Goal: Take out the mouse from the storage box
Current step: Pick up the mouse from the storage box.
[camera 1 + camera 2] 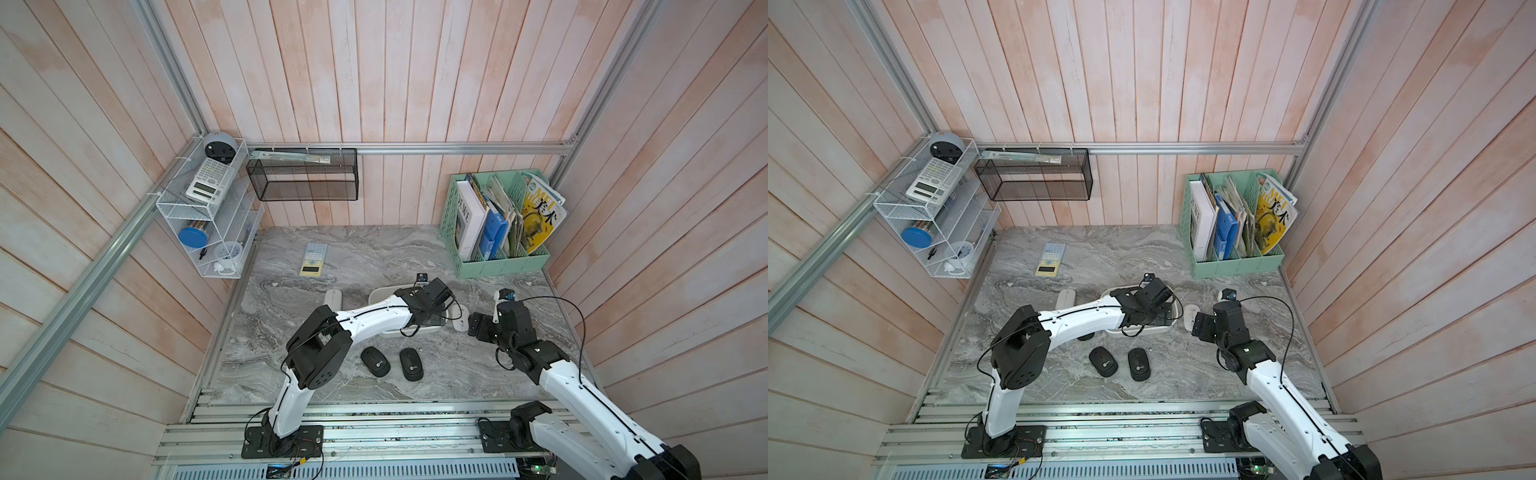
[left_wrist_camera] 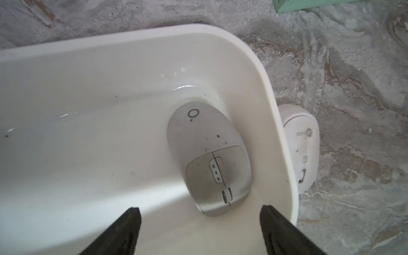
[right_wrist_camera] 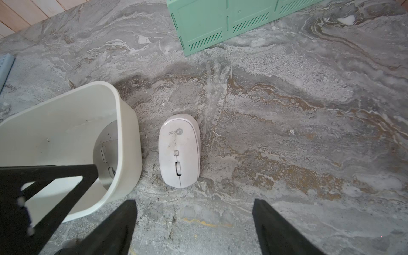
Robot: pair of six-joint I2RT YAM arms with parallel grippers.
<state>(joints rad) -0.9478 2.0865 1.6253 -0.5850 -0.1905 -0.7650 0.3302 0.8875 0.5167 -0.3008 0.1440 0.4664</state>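
Wrist views: marble tabletop (image 3: 287, 132), plank wall (image 3: 33, 8); left fingers (image 2: 123, 231), right fingers (image 3: 114, 227) apart.

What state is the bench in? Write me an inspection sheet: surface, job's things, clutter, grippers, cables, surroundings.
Surface: grey marbled tabletop, no spills seen.
Job's things: white storage box holds one grey mouse, flat at the end toward the right arm.
Clutter: white Lecoo mouse on the table beside that end, apart from it; two black mice in front of the box; a pale mouse off its other end; a calculator farther back.
Grippers: left gripper open, empty, over the box; right gripper open, empty, near the Lecoo mouse.
Cables: black cable loops off each arm.
Surroundings: mint-green file holder with books; black wire-mesh basket and white wire rack on plank walls.
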